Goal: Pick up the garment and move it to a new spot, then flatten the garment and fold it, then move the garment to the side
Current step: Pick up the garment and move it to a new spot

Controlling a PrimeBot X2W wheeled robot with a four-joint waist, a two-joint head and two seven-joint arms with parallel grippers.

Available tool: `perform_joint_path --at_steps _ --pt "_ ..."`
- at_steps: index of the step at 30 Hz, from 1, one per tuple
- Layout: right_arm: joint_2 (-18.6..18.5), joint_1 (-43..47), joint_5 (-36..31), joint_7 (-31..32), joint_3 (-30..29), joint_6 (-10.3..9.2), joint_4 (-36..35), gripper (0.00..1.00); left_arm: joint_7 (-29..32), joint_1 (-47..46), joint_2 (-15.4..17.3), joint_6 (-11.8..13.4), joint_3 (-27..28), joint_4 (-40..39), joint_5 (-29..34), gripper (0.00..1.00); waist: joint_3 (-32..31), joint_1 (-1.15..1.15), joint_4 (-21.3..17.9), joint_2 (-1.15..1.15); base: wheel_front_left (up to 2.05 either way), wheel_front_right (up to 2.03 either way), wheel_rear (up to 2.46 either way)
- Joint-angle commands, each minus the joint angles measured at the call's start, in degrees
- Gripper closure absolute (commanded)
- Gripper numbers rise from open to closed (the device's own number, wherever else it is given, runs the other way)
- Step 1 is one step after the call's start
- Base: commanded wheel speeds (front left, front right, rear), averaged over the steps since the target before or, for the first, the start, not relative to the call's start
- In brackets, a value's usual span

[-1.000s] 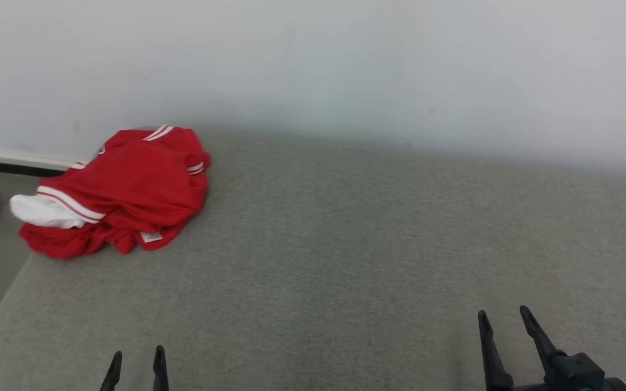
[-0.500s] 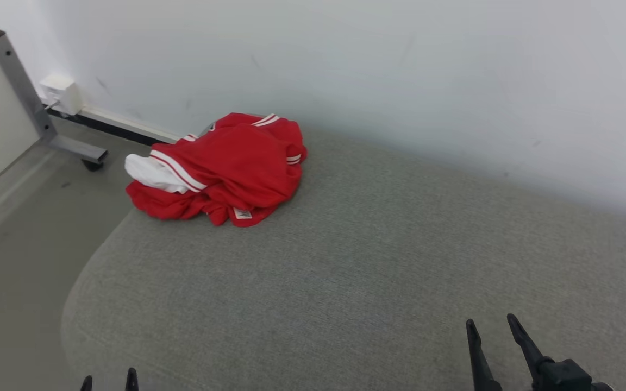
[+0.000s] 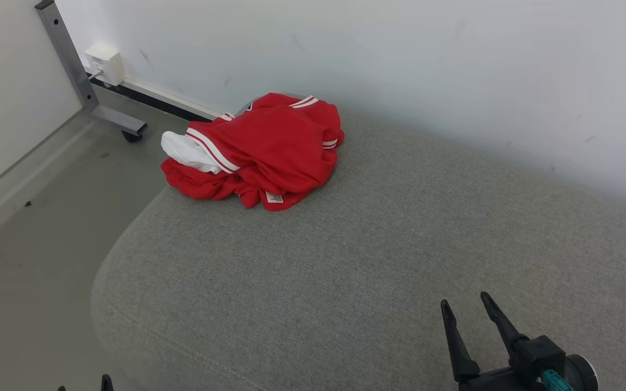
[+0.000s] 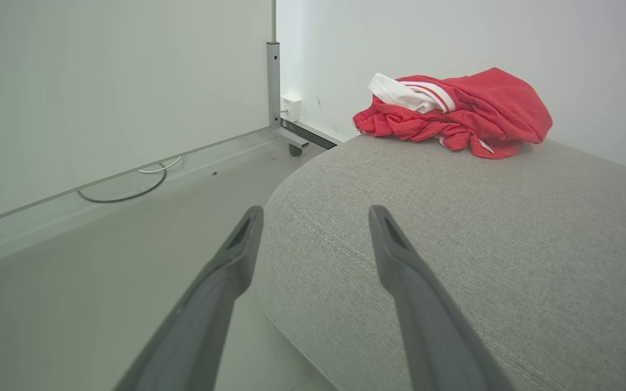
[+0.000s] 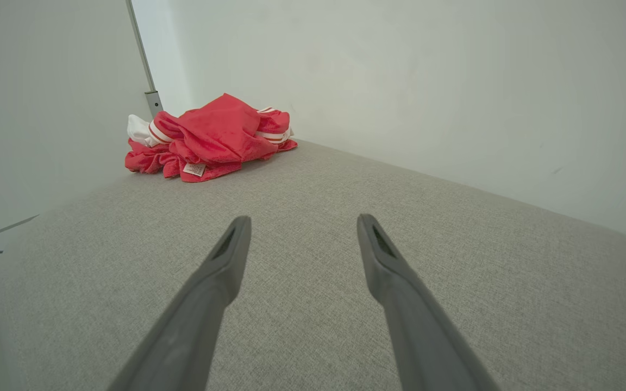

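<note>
The garment (image 3: pixel 261 152) is red with white stripes and a white part, crumpled in a heap at the far left corner of the grey cushion (image 3: pixel 378 255), close to the wall. The heap of red garment (image 4: pixel 457 111) lies ahead and to the right in the left wrist view, and the garment (image 5: pixel 210 138) is far ahead to the left in the right wrist view. My right gripper (image 3: pixel 468 307) hovers open over the cushion's near right part, far from the heap. My left gripper (image 4: pixel 315 214) is open at the cushion's near left edge, nothing between its fingers.
A white wall (image 3: pixel 400 65) runs behind the cushion. To the left is grey floor (image 3: pixel 25 233) with a grey metal frame leg on a castor (image 3: pixel 93 106), a white wall box (image 3: pixel 104 62), and a cable (image 4: pixel 123 190) lying along the floor's edge.
The head camera has turned left, so the whole picture has shifted right. My right gripper sits slightly higher and further left in the picture; my left gripper has dropped nearly off the bottom edge. The garment lies unmoved.
</note>
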Motion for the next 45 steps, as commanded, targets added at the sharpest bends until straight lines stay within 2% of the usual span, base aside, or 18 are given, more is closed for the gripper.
perform_joint_path --at_steps 1,9,16,19,22,27,29,33,36,38,45 --pt "-0.12 -0.32 -0.33 -0.31 0.01 -0.12 0.13 0.00 -0.20 0.24 -0.17 0.07 0.09 -0.34 0.04 0.00 0.15 -0.02 0.11 0.00 0.00 0.00 0.00" --pt "-0.12 0.26 -0.28 -0.40 -1.03 -0.12 0.30 0.00 -0.20 -3.18 -0.25 -0.50 -0.22 0.97 -0.39 0.00 0.57 -0.02 0.30 0.00 0.00 0.00 0.00" --pt "-0.15 1.82 -2.33 0.17 -5.17 -0.12 -3.05 0.00 3.29 -15.56 1.25 -2.24 -3.49 5.19 -3.00 0.00 4.41 -0.02 0.43 0.00 0.00 0.00 0.00" --pt "-0.08 1.58 -3.29 0.92 -5.71 -0.12 -5.01 0.00 4.78 -19.85 2.39 -2.45 -3.88 6.71 -3.75 0.00 6.69 -0.02 -1.08 0.00 0.00 0.00 0.00" --pt "-0.16 -0.01 -4.92 2.20 -5.78 -0.12 -7.83 0.00 6.57 -26.60 4.28 -2.89 -3.28 9.13 -5.75 0.00 10.94 -0.02 -4.67 0.00 0.00 0.00 0.00" --pt "-0.39 -2.49 -6.62 3.57 -5.27 -0.12 -11.60 0.00 11.07 -37.05 9.27 -3.23 -2.30 13.61 -9.43 0.00 18.13 -0.02 -10.70 0.00 0.00 0.00 0.00" --pt "-0.60 -3.40 -6.85 3.85 -4.98 -0.12 -12.67 0.00 13.81 -41.06 10.16 -3.41 -1.09 14.96 -13.37 0.00 20.76 -0.02 -12.90 0.00 0.00 0.00 0.00" --pt "-0.66 -5.64 -7.01 4.02 -4.19 -0.12 -14.33 0.00 20.73 -47.72 14.62 -3.35 0.84 16.13 -20.65 0.00 25.93 -0.02 -17.21 0.00 0.00 0.00 0.00" --pt "-0.70 -6.69 -6.96 3.57 -4.38 -0.12 -15.38 0.00 26.59 -52.21 16.14 -3.34 3.07 16.70 -26.88 0.00 29.15 -0.02 -19.71 0.00 0.00 0.00 0.00" --pt "-0.61 -7.07 -6.95 3.30 -4.29 -0.12 -15.77 0.00 30.09 -54.52 17.61 -2.70 4.61 16.70 -29.05 0.00 30.79 -0.02 -21.26 0.00 0.00 0.00 0.00" --pt "-0.18 -8.87 -5.24 1.71 -3.20 -0.12 -15.28 0.00 41.30 -59.13 22.15 5.14 7.79 15.90 -32.59 0.00 35.10 -0.02 -27.03 0.00 0.00 0.00 0.00"
